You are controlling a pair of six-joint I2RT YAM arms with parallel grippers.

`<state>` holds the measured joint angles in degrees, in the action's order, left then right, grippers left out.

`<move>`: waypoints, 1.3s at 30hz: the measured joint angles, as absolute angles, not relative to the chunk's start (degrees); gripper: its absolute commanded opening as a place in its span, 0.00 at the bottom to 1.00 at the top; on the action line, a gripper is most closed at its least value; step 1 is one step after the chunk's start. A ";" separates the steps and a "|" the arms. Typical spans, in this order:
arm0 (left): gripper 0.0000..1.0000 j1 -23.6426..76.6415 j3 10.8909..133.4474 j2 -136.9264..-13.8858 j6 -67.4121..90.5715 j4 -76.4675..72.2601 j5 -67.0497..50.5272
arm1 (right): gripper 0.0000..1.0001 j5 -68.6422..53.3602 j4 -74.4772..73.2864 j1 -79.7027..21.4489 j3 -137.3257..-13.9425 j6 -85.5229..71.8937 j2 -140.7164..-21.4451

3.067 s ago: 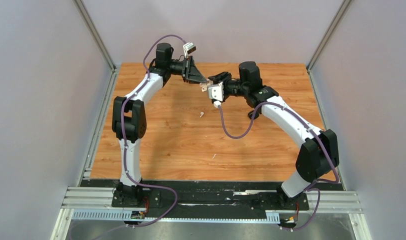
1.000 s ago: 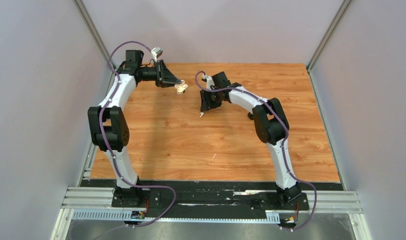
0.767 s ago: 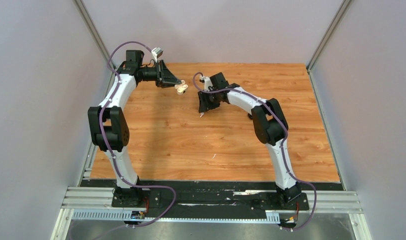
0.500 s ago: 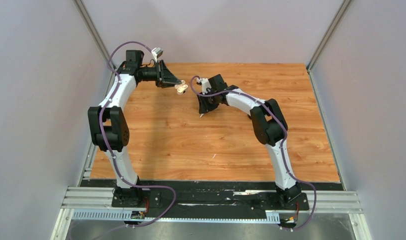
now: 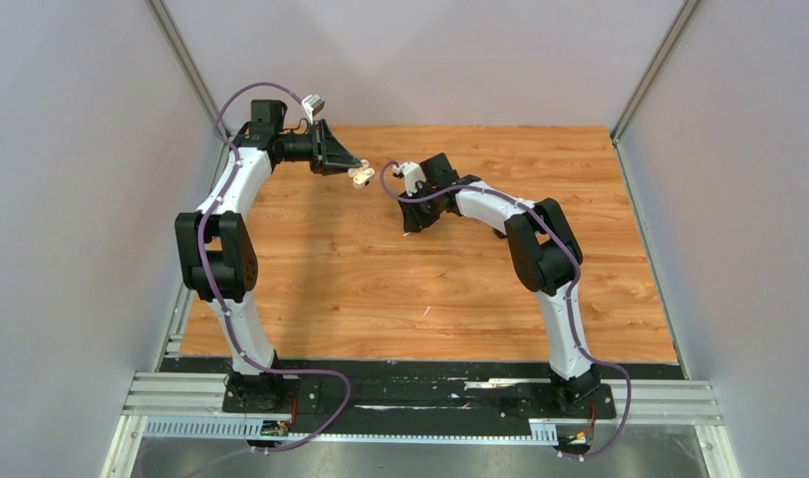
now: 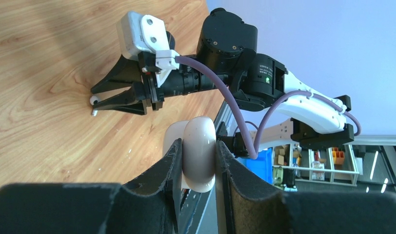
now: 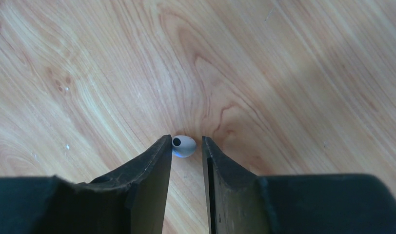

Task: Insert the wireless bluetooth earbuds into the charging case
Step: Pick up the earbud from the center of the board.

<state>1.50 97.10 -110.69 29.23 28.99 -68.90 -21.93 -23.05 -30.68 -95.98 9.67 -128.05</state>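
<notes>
1. The wooden worktop (image 5: pixel 381 299) carries the earbud near its middle.
2. The left gripper (image 5: pixel 347 163) hangs above the worktop's 11 o'clock area, clamped tight on the charging case.
3. The right gripper (image 7: pixel 186 139) points down at the boards. Its jaws stand at a narrow gap with the earbud between the tips, and no firm pinch shows.
4. The cream charging case (image 6: pixel 199 157) is held off the surface across its broad faces, at about 11 o'clock from the earbud. It is a hard, glossy shell and probably slippery. Its sockets are hidden.
5. The white earbud (image 7: pixel 184 146) is tiny, light, rigid and rounded, so it is likely to squirt out sideways. It is best pinched gently across the bulb's widest part. Its stem is not discernible.
</notes>
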 measured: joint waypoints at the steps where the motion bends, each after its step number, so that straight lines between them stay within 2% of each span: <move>1: 0.00 1.50 97.10 -110.69 29.23 29.02 -68.90 | 0.30 -21.93 -23.03 -30.68 -95.55 10.04 -127.74; 8: 0.00 1.50 97.12 -111.02 29.26 28.99 -68.90 | 0.17 -22.61 -23.11 -30.68 -94.50 11.70 -127.00; 12: 0.00 1.50 97.12 -111.18 29.28 28.99 -68.88 | 0.01 -22.65 -23.16 -30.68 -94.50 12.38 -126.91; 18: 0.00 1.50 97.12 -111.24 29.26 28.99 -68.88 | 0.00 -24.18 -24.08 -30.02 -92.47 13.78 -124.57; 22: 0.00 1.52 97.14 -111.55 28.82 29.28 -68.66 | 0.00 -28.08 -22.83 -28.16 -87.94 15.29 -117.80; 32: 0.00 3.68 102.00 -115.35 21.37 35.64 -66.87 | 0.00 -35.18 -6.92 -24.08 -77.67 25.76 -93.56; 39: 0.00 7.55 104.90 -116.16 18.02 37.06 -68.25 | 0.00 -41.36 4.34 -25.30 -77.45 33.63 -90.32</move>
